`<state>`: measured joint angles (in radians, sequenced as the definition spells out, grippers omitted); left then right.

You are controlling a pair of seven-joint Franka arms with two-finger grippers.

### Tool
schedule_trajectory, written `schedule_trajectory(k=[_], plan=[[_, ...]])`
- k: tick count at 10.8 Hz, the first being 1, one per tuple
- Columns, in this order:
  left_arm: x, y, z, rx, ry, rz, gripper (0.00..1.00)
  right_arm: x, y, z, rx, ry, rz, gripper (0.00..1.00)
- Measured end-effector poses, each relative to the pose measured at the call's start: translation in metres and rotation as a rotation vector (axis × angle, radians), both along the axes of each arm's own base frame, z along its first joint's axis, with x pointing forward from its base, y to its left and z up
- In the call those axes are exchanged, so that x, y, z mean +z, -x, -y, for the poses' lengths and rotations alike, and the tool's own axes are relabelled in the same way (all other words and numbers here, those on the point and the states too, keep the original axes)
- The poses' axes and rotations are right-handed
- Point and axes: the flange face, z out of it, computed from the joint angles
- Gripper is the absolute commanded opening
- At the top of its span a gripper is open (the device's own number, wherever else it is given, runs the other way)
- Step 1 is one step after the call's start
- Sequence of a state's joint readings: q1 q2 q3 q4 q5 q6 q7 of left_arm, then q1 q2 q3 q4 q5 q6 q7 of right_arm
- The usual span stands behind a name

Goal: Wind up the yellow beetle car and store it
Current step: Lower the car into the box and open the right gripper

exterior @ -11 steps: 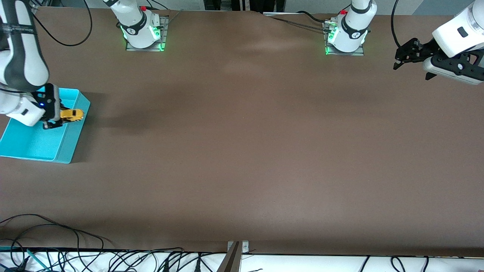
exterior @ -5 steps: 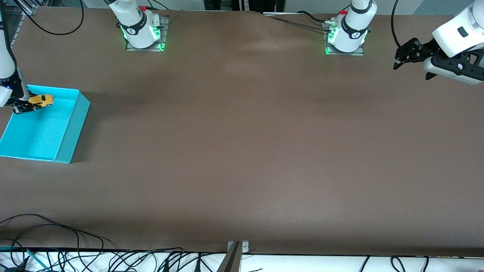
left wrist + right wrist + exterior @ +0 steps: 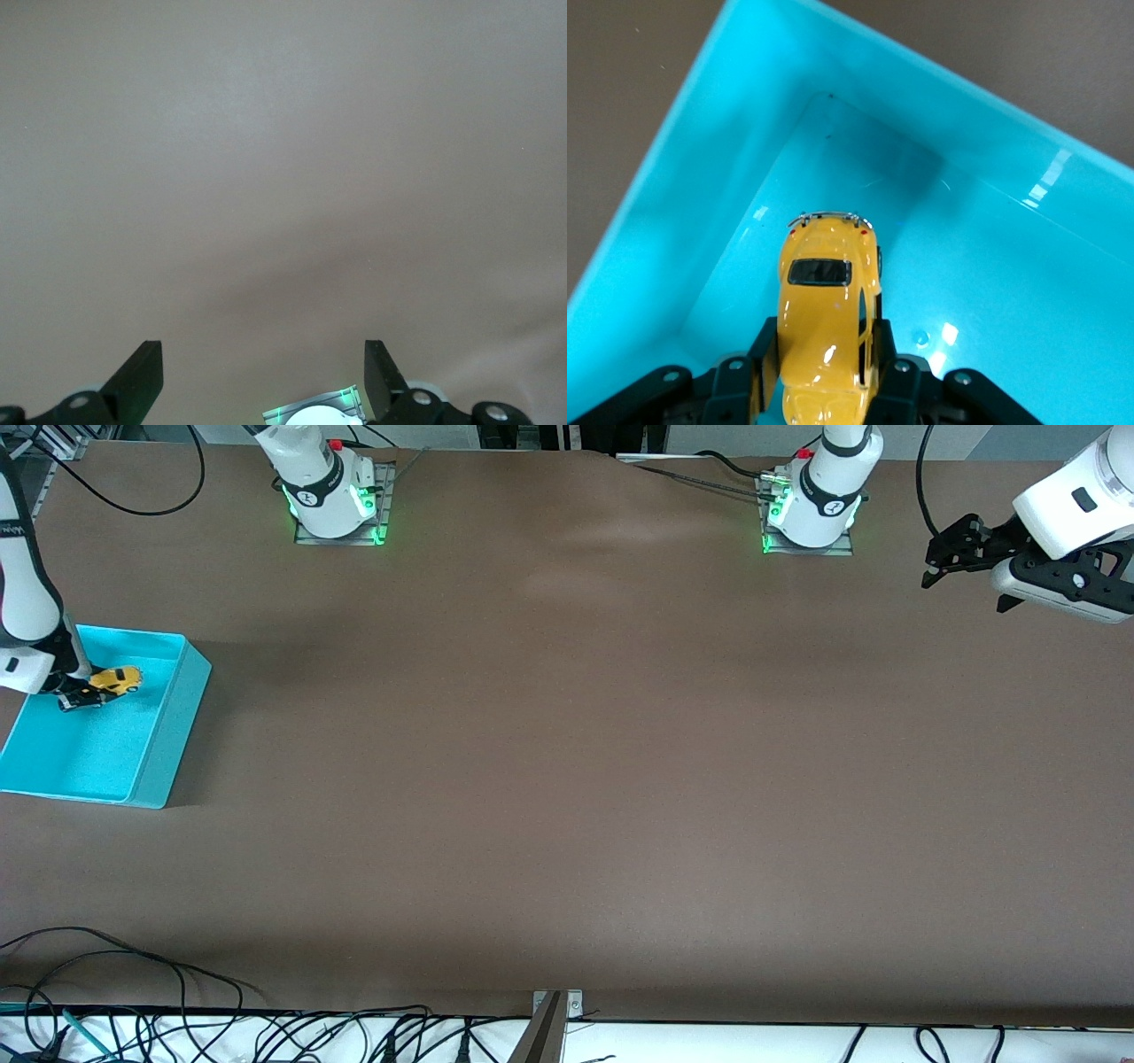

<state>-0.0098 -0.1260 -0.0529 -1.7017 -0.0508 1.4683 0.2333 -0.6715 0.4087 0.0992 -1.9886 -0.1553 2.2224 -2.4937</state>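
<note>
The yellow beetle car (image 3: 117,680) is held in my right gripper (image 3: 93,688), which is shut on its sides. It hangs low inside the cyan bin (image 3: 168,726) at the right arm's end of the table. In the right wrist view the yellow beetle car (image 3: 827,310) sits between the black fingers (image 3: 764,354), over a corner of the cyan bin (image 3: 673,204). My left gripper (image 3: 946,560) is open and empty, raised over the table at the left arm's end, where the arm waits. In the left wrist view the left gripper (image 3: 263,372) shows bare table and part of a white arm base between its fingers.
The two arm bases (image 3: 332,491) (image 3: 811,505) stand along the table's edge farthest from the front camera. Cables (image 3: 133,992) lie along the table's nearest edge.
My right gripper carried the car from over the bin's rim toward the bin's corner farthest from the front camera, then a little back and lower into the bin. The left arm has not moved.
</note>
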Motion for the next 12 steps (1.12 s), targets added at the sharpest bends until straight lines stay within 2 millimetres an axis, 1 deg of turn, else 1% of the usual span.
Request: schedule_trajectory(k=[1,2,3,4,5,9,11,12], plan=[[0.0,0.0,0.0,0.0,0.0,0.0,1.0,-0.013,0.001,0.004,0.009,-0.007,0.003,0.0],[0.0,0.0,0.0,0.0,0.0,0.0,1.0,-0.022,0.002,0.008,0.018,-0.011,0.009,0.0],[0.0,0.0,0.0,0.0,0.0,0.0,1.0,-0.027,0.002,0.01,0.02,-0.014,0.01,0.19],[0.0,0.0,0.0,0.0,0.0,0.0,1.0,-0.028,0.002,0.012,0.019,-0.015,0.01,0.78],[0.0,0.0,0.0,0.0,0.0,0.0,1.0,-0.028,0.002,0.013,0.018,-0.015,0.011,1.0],[0.0,0.0,0.0,0.0,0.0,0.0,1.0,-0.023,0.0,0.013,-0.009,-0.036,0.014,1.0],[0.0,0.0,0.0,0.0,0.0,0.0,1.0,-0.012,-0.004,0.011,-0.037,-0.048,0.015,1.0],[0.0,0.0,0.0,0.0,0.0,0.0,1.0,-0.002,-0.007,0.009,-0.063,-0.044,0.019,1.0]])
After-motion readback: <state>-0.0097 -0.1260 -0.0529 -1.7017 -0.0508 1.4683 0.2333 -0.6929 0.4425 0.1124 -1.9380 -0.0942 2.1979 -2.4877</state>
